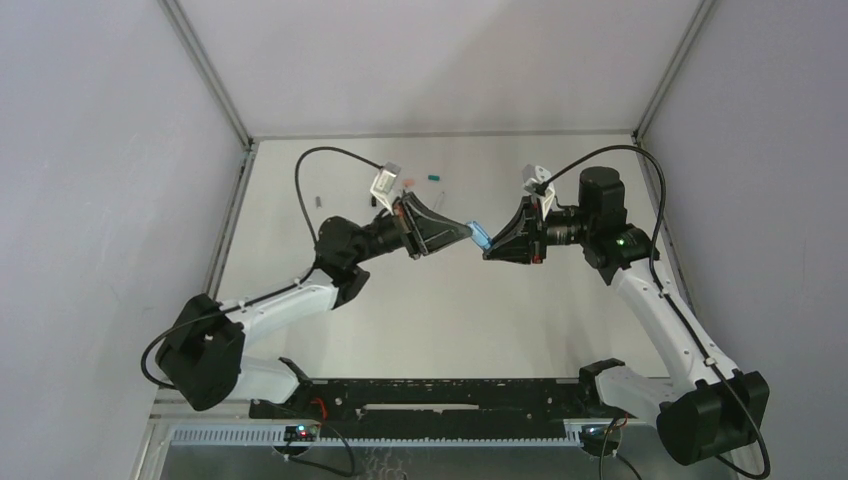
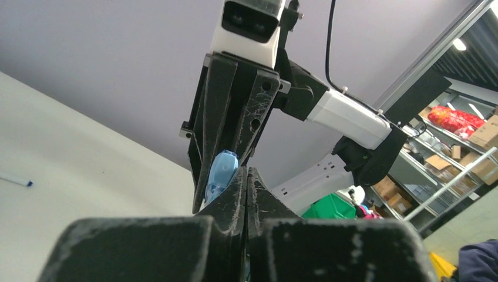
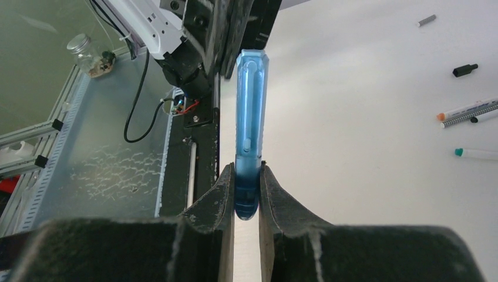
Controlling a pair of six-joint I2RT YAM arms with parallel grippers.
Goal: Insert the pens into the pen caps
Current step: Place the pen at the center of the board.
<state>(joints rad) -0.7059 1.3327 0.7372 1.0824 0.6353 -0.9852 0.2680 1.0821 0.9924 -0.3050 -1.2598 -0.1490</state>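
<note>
Notably, the right gripper [image 3: 247,176] pinches the light-blue pen [image 3: 251,106] by its base only, jaws barely parted. At the pen's far tip the left gripper [image 2: 246,171] is closed tight, seemingly empty. A nudge there could lever the pen askew, above the counter [image 3: 352,176].

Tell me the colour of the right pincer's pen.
The pen is see-through light blue; right wrist view shows it best.

Thick translucent light-blue pen [image 3: 251,100] aloft, one end in right pincer [image 3: 247,171].
</note>
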